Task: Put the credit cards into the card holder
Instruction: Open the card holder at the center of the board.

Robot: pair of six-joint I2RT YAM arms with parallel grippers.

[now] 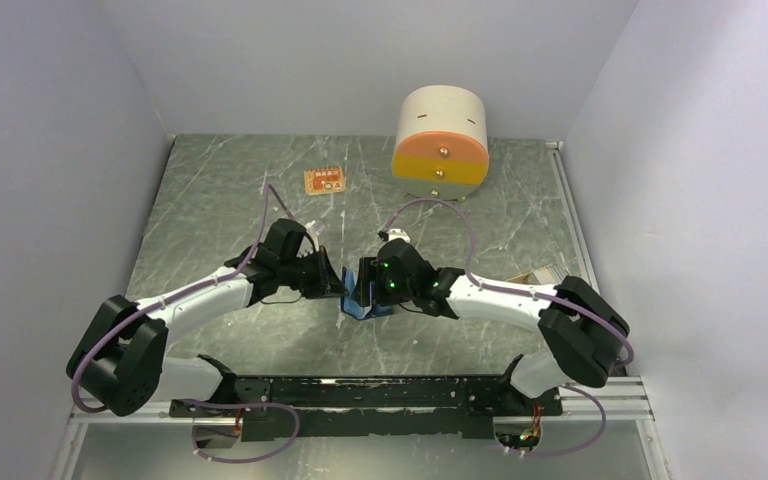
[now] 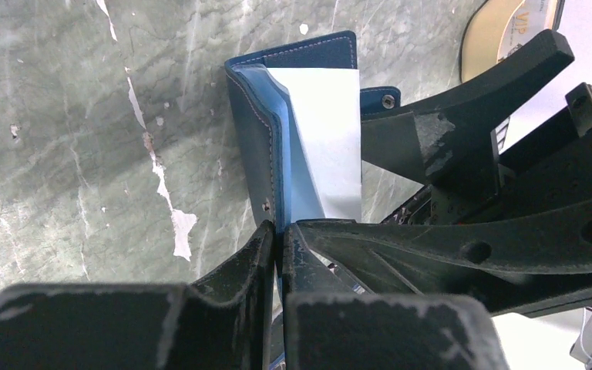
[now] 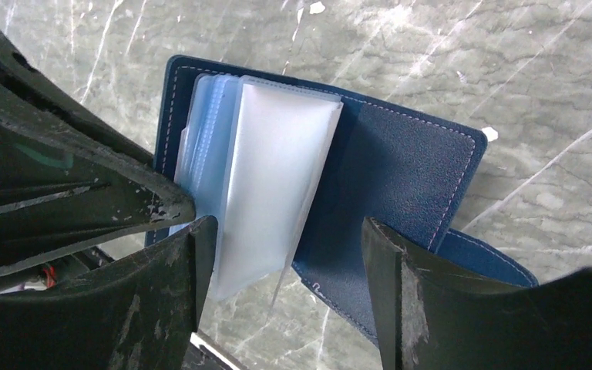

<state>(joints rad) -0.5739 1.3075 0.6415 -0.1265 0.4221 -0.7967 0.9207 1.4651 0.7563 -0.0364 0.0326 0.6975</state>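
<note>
The card holder [image 1: 365,303] stands open on edge at the table's middle, between both grippers. My left gripper [image 2: 279,231] is shut on the bottom edge of its navy cover [image 2: 250,139], and pale clear sleeves [image 2: 324,131] fan out beside that cover. My right gripper [image 3: 287,227] is open, one finger by the sleeves [image 3: 277,169] and the other against the navy flap [image 3: 408,162]. A beige open box of cards lies to the right by the right arm, and its rounded corner [image 2: 509,31] shows in the left wrist view.
A cream-and-orange round drawer unit [image 1: 441,142] stands at the back. A small orange tag [image 1: 325,181] lies at the back left of centre. White walls close in the grey marbled table [image 1: 210,200] on three sides.
</note>
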